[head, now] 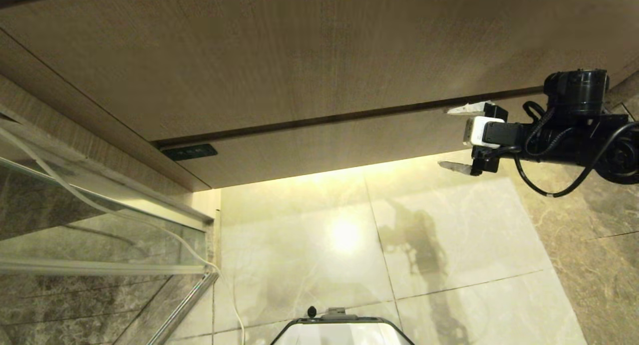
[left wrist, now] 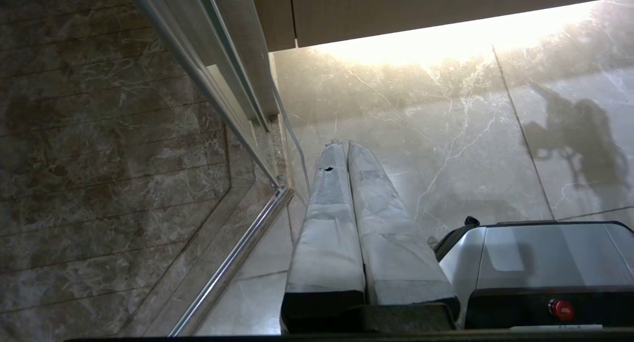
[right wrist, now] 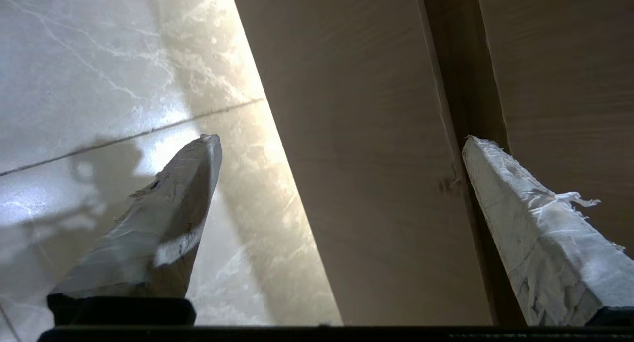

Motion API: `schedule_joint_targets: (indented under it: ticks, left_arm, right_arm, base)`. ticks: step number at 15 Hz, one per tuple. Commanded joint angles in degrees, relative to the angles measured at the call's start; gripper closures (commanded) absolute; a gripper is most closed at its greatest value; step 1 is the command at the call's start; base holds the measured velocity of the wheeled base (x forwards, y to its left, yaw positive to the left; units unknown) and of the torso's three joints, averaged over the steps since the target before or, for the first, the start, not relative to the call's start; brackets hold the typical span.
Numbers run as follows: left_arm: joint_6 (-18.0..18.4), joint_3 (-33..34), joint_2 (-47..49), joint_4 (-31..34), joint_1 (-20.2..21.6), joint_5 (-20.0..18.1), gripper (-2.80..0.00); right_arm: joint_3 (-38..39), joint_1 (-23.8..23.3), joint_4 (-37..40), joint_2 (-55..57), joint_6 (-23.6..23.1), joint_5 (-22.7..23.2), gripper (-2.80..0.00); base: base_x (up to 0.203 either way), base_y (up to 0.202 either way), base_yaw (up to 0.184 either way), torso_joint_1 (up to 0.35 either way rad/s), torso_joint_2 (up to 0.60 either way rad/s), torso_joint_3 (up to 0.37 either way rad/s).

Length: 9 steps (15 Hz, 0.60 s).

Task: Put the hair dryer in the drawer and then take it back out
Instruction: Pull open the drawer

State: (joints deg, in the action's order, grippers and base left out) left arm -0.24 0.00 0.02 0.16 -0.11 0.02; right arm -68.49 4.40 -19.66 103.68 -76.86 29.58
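the right gripper point(head: 454, 138) has its fingers wide open around the front of the shut drawer point(head: 349, 140), and could slip off its smooth, handleless edge. the hair dryer is not in sight. the left gripper point(left wrist: 346, 149), fingers closed and empty, hangs by the glass door point(head: 100, 225) over the shiny floor point(head: 449, 245).

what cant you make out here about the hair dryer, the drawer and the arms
- Hair dryer: it appears in no view, so where it lies cannot be told.
- Drawer: shut, so its front hides whatever is inside, in the head and right wrist views.
- Right gripper: open at the drawer front's right end; touching it or not cannot be told.
- Left gripper: shut over the floor; its arm is outside the head view.
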Motion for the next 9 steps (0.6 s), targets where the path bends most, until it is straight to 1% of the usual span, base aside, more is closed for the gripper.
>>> schedule_joint_targets:
  ticks: [1, 3, 5, 9]
  left_arm:
    - [-0.02, 0.09, -0.02, 0.02, 0.02, -0.02, 0.0]
    - [-0.02, 0.09, -0.02, 0.02, 0.02, 0.06, 0.0]
    - [-0.02, 0.01, -0.02, 0.02, 0.02, 0.06, 0.0]
    - [-0.02, 0.0, -0.02, 0.02, 0.02, 0.02, 0.0]
  right_arm:
    - [-0.49, 0.08, -1.8, 2.51, -1.07, 1.56, -2.8]
    - [-1.59, 0.08, -2.4, 3.92, -1.28, 1.65, -2.8]
    - [-5.67, 0.08, -2.43, 6.73, -1.28, 1.21, -2.8]
    - [-11.1, 0.0, -2.54, 10.95, -1.28, 0.56, -2.8]
  base:
    - [0.0, 0.0, 0.0, 0.0, 0.0, 0.0]
    - [0.0, 0.0, 0.0, 0.0, 0.0, 0.0]
    - [0.0, 0.0, 0.0, 0.0, 0.0, 0.0]
    - [0.0, 0.0, 0.0, 0.0, 0.0, 0.0]
